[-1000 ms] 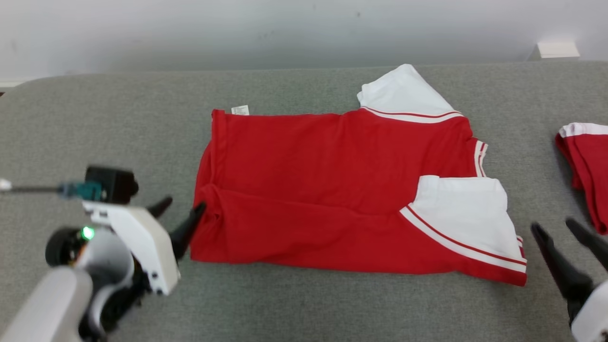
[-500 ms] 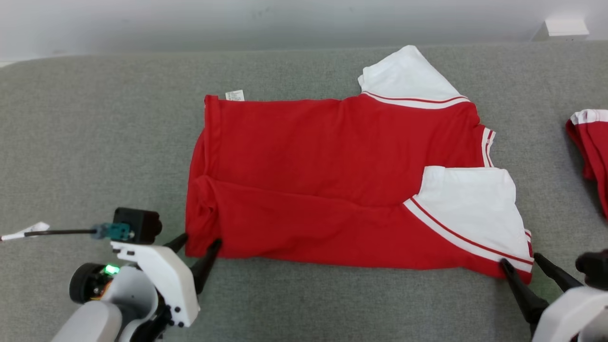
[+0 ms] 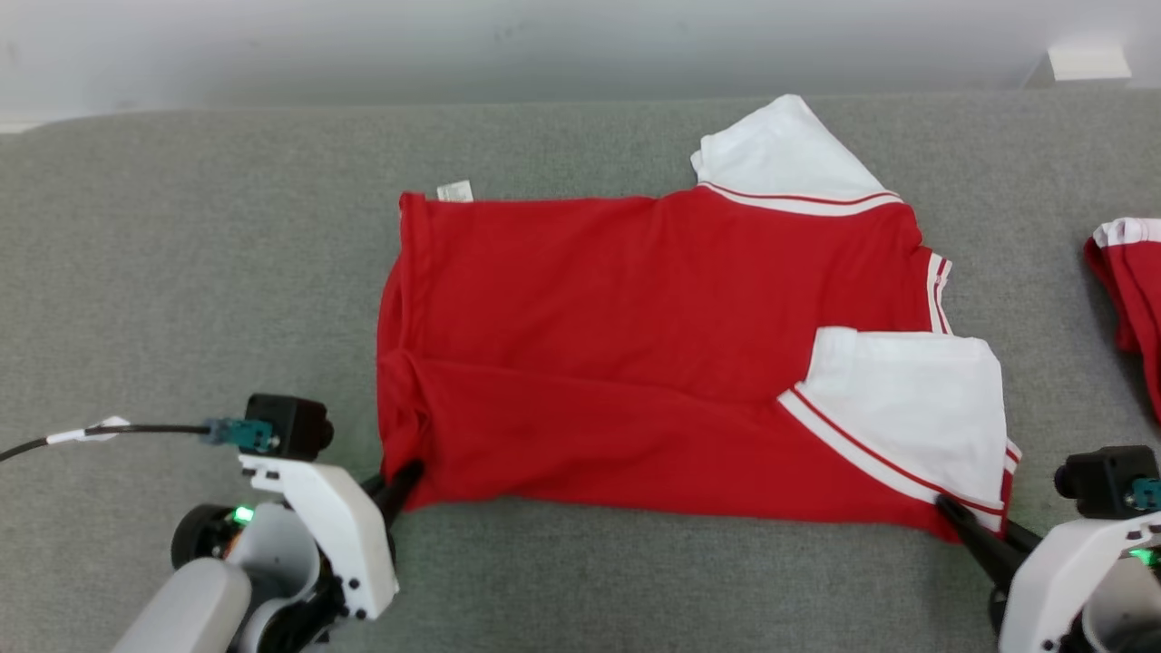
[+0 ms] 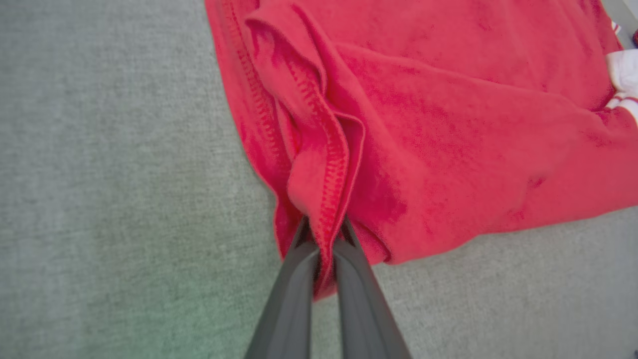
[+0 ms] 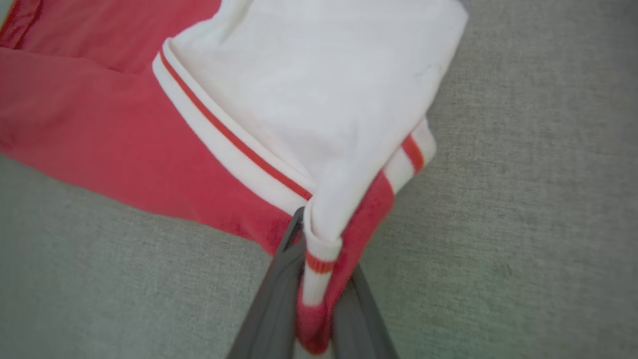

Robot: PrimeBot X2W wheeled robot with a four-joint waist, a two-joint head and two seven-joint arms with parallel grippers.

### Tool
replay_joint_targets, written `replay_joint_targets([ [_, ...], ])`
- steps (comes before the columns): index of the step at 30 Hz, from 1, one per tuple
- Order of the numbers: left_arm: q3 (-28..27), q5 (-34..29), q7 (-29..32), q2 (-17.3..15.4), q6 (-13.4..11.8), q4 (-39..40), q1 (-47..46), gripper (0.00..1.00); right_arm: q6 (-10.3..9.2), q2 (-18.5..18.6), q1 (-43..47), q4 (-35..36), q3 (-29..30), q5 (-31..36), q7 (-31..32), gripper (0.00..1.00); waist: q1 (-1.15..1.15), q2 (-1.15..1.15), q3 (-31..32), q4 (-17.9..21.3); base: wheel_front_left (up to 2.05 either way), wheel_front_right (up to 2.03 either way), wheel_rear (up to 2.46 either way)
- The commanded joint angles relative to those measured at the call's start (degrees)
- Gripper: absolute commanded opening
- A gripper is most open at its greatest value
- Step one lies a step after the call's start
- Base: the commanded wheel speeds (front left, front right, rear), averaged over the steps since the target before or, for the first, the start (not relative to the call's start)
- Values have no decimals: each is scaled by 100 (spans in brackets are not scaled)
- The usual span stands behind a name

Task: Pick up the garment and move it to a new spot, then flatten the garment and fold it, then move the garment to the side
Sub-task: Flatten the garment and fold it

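Observation:
The garment [image 3: 635, 345] is a red shirt with white sleeves, lying partly folded on the grey surface, its near long edge toward me. My left gripper [image 3: 399, 479] is shut on its near left corner; in the left wrist view the red hem [image 4: 326, 199] bunches between the dark fingers [image 4: 294, 279]. At the near right corner my right gripper [image 3: 966, 524] is shut on the white sleeve cuff; in the right wrist view the striped cuff [image 5: 319, 249] is pinched between the fingers [image 5: 276, 294].
A second red and white garment [image 3: 1129, 299] lies at the right edge of the grey padded surface [image 3: 181, 272]. A pale wall runs behind the surface's far edge. A white block [image 3: 1088, 62] sits at the far right corner.
Both grippers were open beside the shirt's near corners; now each has shut on its corner. The head camera shifted a little between frames.

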State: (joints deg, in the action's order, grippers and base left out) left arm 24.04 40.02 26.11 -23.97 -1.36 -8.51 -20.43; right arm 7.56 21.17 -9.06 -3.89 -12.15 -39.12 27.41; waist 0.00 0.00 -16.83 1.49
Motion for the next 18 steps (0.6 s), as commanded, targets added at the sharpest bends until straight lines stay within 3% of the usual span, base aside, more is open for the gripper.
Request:
replay_joint_targets([
  [1, -11, 76, 59, -49, 47, 17, 185, 0, -17, 243, -36, 53, -47, -95, 68, 0, 0, 0, 86, -19, 0, 0, 0],
  [3, -117, 334, 141, -121, 110, 264, 331, 0, -17, 655, -33, 276, -156, -390, 221, 0, 0, 0, 184, -48, 0, 0, 0],
  [4, -215, 583, 270, -186, 132, 610, 576, 0, -17, 1081, 67, 482, -116, -704, 417, 0, 0, 0, 276, -93, 0, 0, 0],
  [8, -303, 908, 450, -334, 9, 1393, 1223, 0, -17, 1800, 458, 738, 121, -1231, 903, 0, 0, 0, 368, -210, 0, 0, 0],
  [11, -220, 986, 520, -377, -99, 1804, 1787, 0, -17, 2064, 855, 852, 264, -1514, 1179, 0, 0, 0, 360, -292, 0, 0, 0],
  [14, -139, 1063, 424, -266, -189, 1925, 2234, 0, -17, 2038, 1228, 843, 301, -1614, 1233, 0, 0, 0, 317, -361, 0, 0, 0],
  [15, -127, 994, 334, -246, -228, 1899, 2312, 0, -17, 1975, 1311, 814, 321, -1583, 1181, 40, 0, 0, 297, -380, 0, 0, 0],
  [16, -112, 936, 242, -200, -264, 1856, 2373, 39, -17, 1905, 1381, 772, 340, -1521, 1117, 100, 0, 0, 273, -396, 0, 0, 0],
  [17, -78, 870, 169, -159, -270, 1810, 2416, 100, -17, 1863, 1445, 716, 345, -1456, 1079, 100, 0, 0, 257, -410, 0, 0, 0],
  [18, -53, 820, 102, -136, -272, 1767, 2439, 100, -17, 1837, 1487, 703, 329, -1410, 1042, 100, 0, 0, 246, -421, 0, 0, 0],
])
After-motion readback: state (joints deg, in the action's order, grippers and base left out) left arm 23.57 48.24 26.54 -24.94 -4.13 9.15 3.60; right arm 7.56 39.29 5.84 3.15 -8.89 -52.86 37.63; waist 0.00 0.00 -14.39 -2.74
